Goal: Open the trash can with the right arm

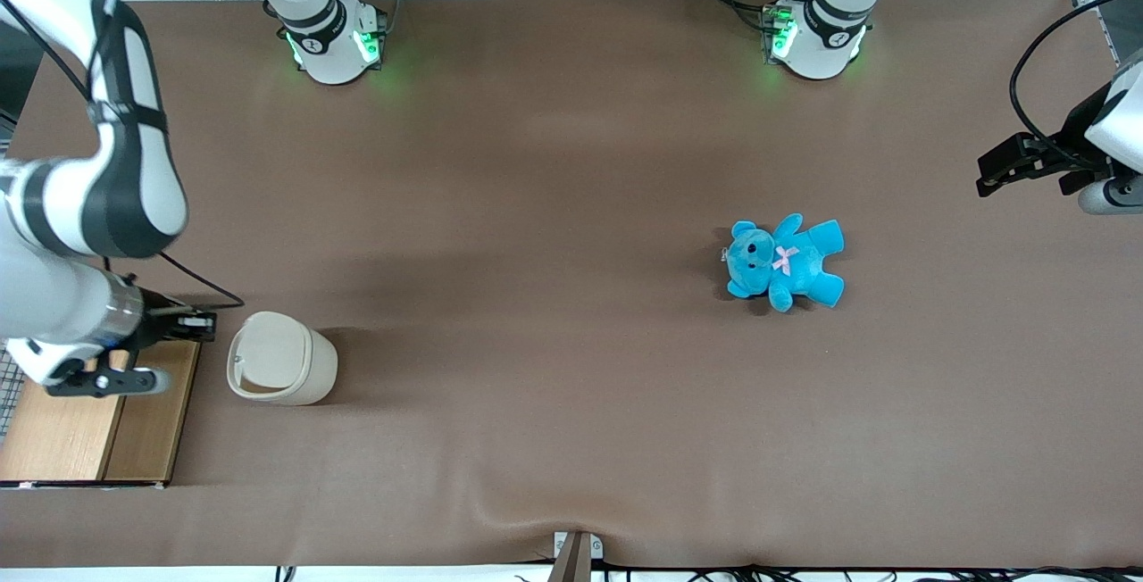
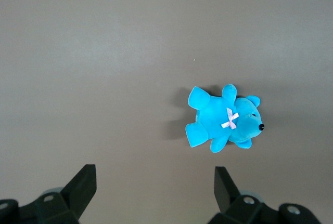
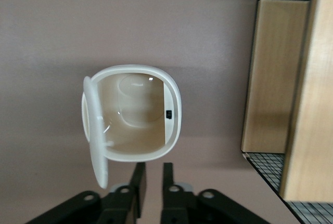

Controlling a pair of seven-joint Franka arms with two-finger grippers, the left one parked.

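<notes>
Trash can (image 3: 136,117) interior exposed beside tool (image 3: 152,177).

Quick count: one trash can (image 1: 281,371), lid standing open, one blue teddy bear (image 1: 784,261), one wooden box (image 1: 89,421) with wire mesh. Then one right arm (image 1: 98,189) with one gripper (image 1: 192,325), sitting just beside the trash can over the wooden box.
</notes>
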